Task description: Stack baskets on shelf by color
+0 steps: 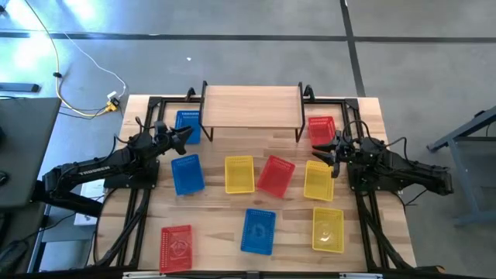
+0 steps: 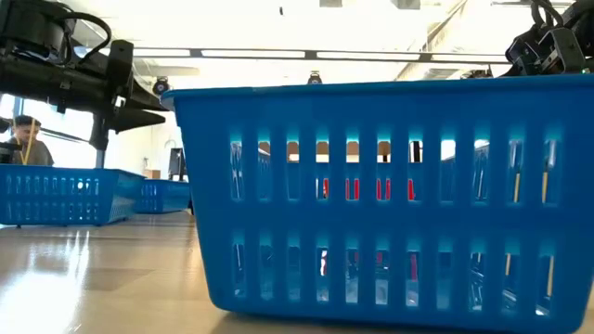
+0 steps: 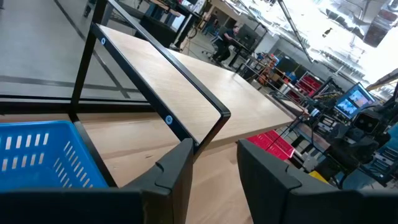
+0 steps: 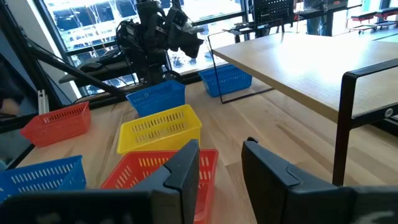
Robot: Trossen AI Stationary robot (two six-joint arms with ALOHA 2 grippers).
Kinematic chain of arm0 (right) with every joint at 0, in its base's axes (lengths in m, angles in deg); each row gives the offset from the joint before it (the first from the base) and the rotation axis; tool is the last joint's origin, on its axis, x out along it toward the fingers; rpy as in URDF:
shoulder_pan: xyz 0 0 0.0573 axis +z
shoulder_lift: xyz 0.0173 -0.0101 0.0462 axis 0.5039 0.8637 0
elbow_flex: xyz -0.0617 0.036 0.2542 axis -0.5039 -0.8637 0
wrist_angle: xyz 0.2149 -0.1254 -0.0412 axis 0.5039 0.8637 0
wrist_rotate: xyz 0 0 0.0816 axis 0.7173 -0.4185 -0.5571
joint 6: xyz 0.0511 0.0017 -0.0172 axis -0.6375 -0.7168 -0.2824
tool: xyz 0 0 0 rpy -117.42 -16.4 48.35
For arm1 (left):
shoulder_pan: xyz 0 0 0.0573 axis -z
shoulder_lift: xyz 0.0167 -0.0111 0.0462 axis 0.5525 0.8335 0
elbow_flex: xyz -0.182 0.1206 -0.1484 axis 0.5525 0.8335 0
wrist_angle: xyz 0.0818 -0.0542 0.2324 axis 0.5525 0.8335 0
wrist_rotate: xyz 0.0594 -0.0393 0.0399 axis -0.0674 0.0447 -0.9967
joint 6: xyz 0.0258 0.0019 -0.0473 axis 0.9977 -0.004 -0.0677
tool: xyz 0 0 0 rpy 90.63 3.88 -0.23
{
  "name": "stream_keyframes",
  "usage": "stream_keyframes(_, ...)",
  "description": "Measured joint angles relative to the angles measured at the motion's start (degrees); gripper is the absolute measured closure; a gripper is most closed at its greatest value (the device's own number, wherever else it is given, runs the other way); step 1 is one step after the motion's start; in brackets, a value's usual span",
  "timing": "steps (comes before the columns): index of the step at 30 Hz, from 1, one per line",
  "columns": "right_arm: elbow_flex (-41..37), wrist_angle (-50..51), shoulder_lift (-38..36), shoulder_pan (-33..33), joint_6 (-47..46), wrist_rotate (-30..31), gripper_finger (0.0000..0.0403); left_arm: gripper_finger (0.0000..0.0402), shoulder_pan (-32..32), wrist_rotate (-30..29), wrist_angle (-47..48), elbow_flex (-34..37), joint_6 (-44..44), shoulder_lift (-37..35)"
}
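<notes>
From above you get the whole layout: the shelf (image 1: 252, 105) stands bare at the far edge of the table (image 1: 209, 232), and all nine baskets lie on the tabletop. A blue basket (image 1: 187, 126) sits by the shelf's left legs, a red basket (image 1: 321, 130) by its right legs. In the middle row lie a second blue basket (image 1: 187, 173), a yellow basket (image 1: 239, 174), a tilted red one (image 1: 276, 176) and another yellow one (image 1: 318, 180). Near the front edge are a third red basket (image 1: 177, 247), a third blue basket (image 1: 259, 231) and a third yellow basket (image 1: 328, 229).

The left gripper (image 1: 183, 138) hovers beside the far-left blue basket; its wrist view shows its fingers (image 3: 177, 168) spread with nothing between them, facing the shelf's corner leg. The right gripper (image 1: 331, 153) hangs between the far red basket and the yellow one; its fingers (image 4: 186, 165) are likewise parted and empty.

The low view is nearly filled by one blue basket's wall (image 2: 390, 195), so you cannot judge the shelf from there; the red showing through its slots is probably another basket. A person (image 2: 23, 139) shows at the far left of the room.

Open tabletop remains under the shelf and along both side edges.
</notes>
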Motion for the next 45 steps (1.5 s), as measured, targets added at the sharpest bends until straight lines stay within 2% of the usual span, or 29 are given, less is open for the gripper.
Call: stream_keyframes(45, 0.0, 0.0, 0.0, 0.0, 0.0, 0.0, 0.0295, 0.0285, 0.7, 1.2, 0.0, 0.0, 0.0, 0.0)
